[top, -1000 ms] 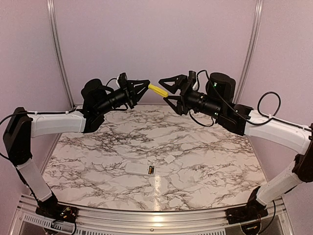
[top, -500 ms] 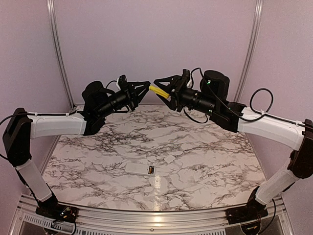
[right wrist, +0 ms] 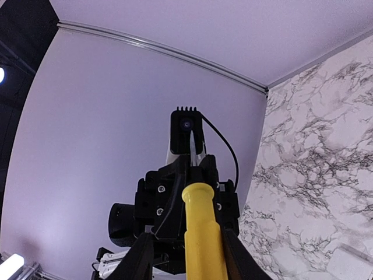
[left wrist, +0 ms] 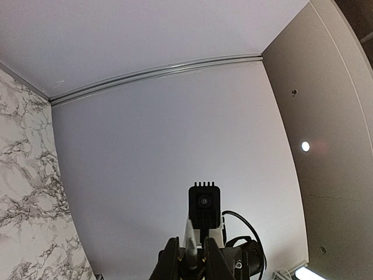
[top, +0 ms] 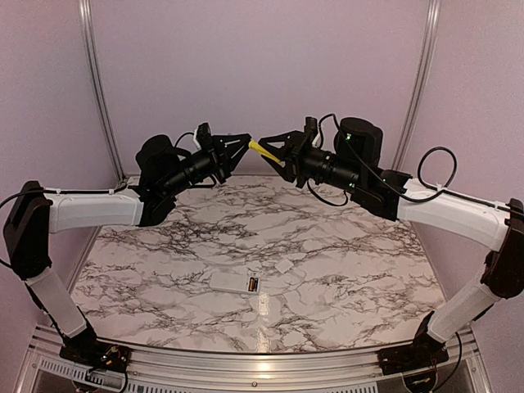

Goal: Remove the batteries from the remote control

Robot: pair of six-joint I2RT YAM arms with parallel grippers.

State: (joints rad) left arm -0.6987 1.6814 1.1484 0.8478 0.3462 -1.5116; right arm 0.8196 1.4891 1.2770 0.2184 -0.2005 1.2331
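remote control lies flat on the marble table, near the front edge, roughly centred between the two arm bases. its battery recess is at the end towards the right arm. the batteries sit in that recess as a small coppery-and-dark patch, too small to tell apart. a small white cover piece lies just beyond the remote, on the right-arm side, apart from it.

both arms are raised high above and well behind the remote, tips facing each other. left gripper has its fingers pinched tight on the metal shaft of a yellow-handled screwdriver. right gripper is partly open, with its fingers either side of the yellow handle. a gap shows on one side in the right wrist view, so it's not clamped.
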